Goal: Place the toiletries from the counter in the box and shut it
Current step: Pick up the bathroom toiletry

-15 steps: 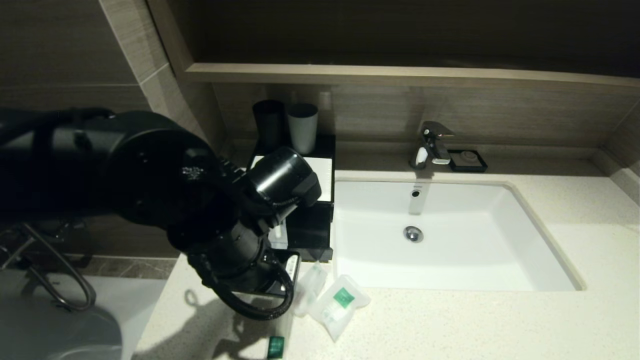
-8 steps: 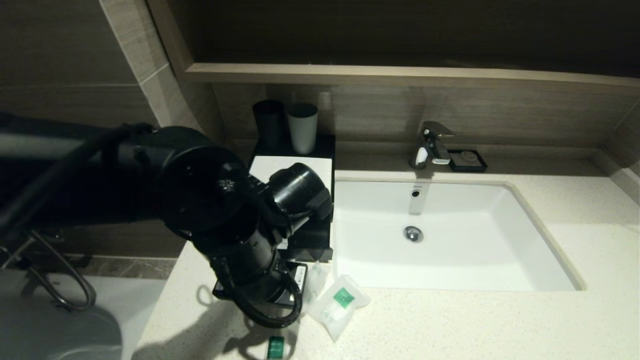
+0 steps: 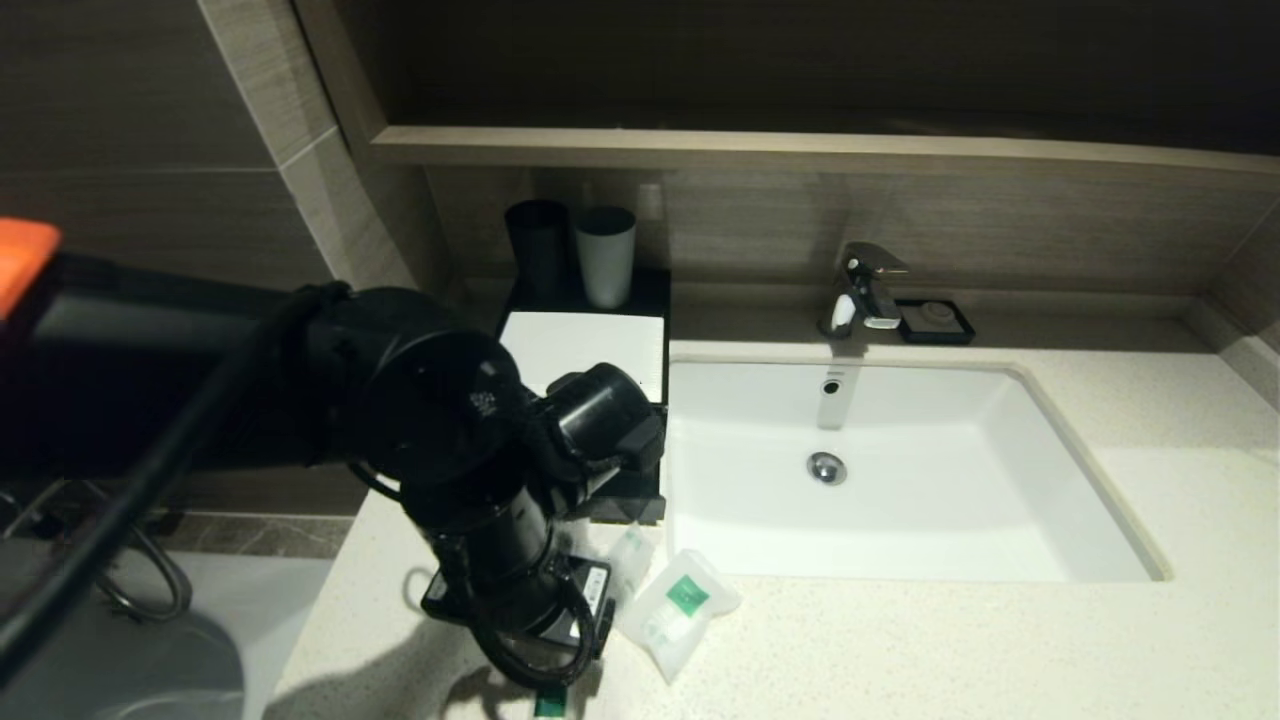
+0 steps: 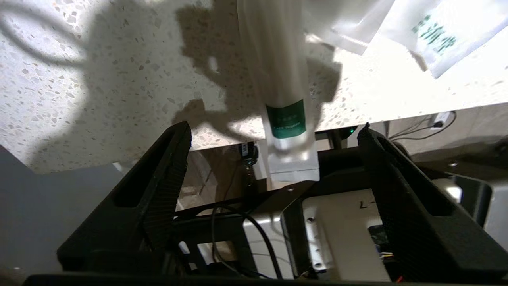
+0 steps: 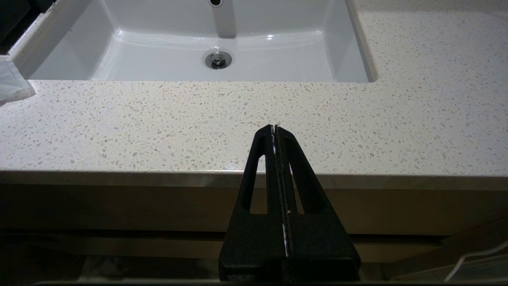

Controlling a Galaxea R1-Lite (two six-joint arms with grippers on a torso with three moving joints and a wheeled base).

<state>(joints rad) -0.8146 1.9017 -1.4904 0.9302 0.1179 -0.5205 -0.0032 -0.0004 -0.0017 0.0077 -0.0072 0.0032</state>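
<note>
Left tool (image 4: pixel 274 131) moved down toward counter's (image 3: pixel 900 640) front edge, fingers spread above toothbrush pack (image 4: pixel 278 79), right tool (image 5: pixel 274 129) closed

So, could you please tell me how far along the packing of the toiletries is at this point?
Nothing looks packed yet. The long clear toothbrush pack with green label, the small plain sachet and the squarish green-labelled sachet all lie on the speckled counter. In hand: the open left gripper hovers over the toothbrush pack. The right gripper is shut, parked at the counter's front edge. Left: all three, then closing the black box.
</note>
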